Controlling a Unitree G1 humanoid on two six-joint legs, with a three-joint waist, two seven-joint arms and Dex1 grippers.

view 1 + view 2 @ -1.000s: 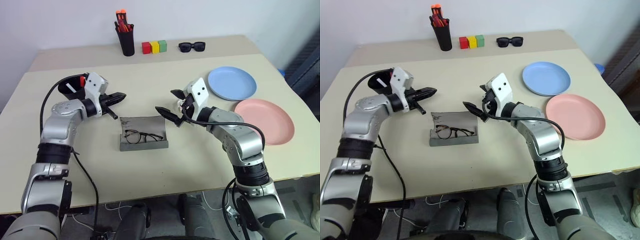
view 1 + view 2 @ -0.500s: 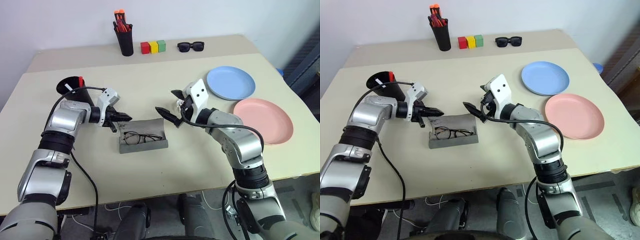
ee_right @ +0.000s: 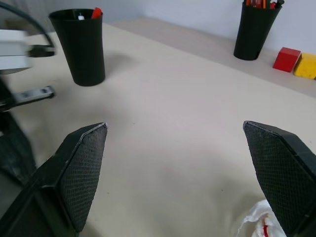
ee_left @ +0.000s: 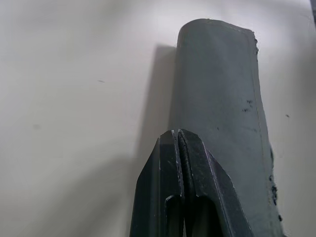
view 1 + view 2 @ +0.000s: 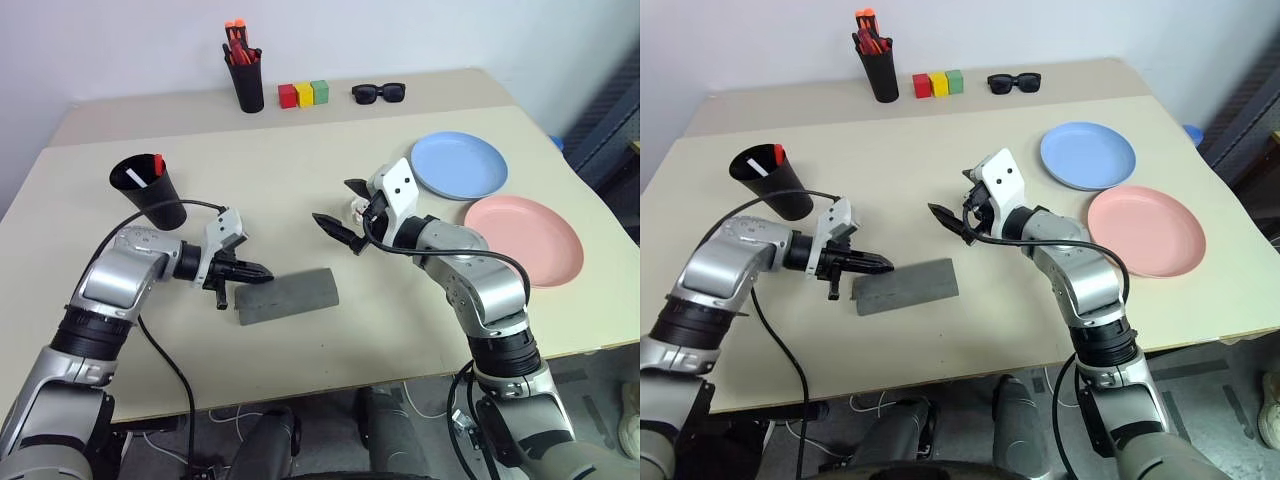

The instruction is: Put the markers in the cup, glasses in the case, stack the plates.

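Since the case (image 5: 288, 295) now lies folded shut on the near-middle of the table (image 5: 330, 190), with no glasses visible, and the markers (image 5: 146, 170) stand in the cup (image 5: 155, 192) at far left, I judge the plates are what remains. The blue plate (image 5: 462, 165) sits at far right and the pink plate (image 5: 527, 242) just nearer, their rims almost touching. Both lie to the right of my right gripper (image 5: 342, 213), which hovers above the table centre with its fingers spread wide and nothing between them, pointing left, away from the plates. That arm is clearly the nearer one, so I would swing it right to reach a rim.

My left gripper (image 5: 256, 272) is pressed together, holding nothing, its tips at the left end of the case; the wrist view shows them over the case's edge. The case's long axis runs left to right, slightly tilted.

The tabletop is pale beige and matte. Along its far edge stand a pen pot (image 5: 247, 78), three coloured blocks (image 5: 305, 94) and sunglasses (image 5: 379, 93), well apart from the work. Behind is a plain white wall.
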